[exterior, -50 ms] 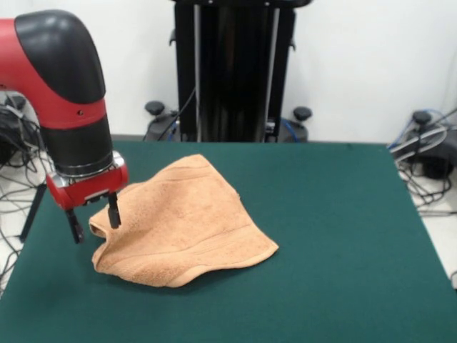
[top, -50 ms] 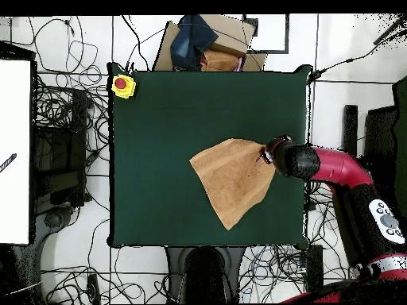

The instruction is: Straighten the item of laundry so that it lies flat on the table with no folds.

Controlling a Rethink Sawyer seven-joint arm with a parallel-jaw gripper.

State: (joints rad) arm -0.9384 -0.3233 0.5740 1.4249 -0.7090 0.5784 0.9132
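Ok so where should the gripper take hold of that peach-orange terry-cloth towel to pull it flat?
Probably the raised corner of the peach-orange terry-cloth towel nearest the open gripper, coming straight down from above. That corner stands up off the dark green table in a fold, so the fingers can likely straddle it, then drag outward.

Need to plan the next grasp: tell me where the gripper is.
In the front view the gripper hangs open at the table's left side, straddling the peach towel's raised left corner.

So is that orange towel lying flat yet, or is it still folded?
Still folded. The towel forms a rumpled triangle with raised ridges on the table; the open gripper sits at its corner.
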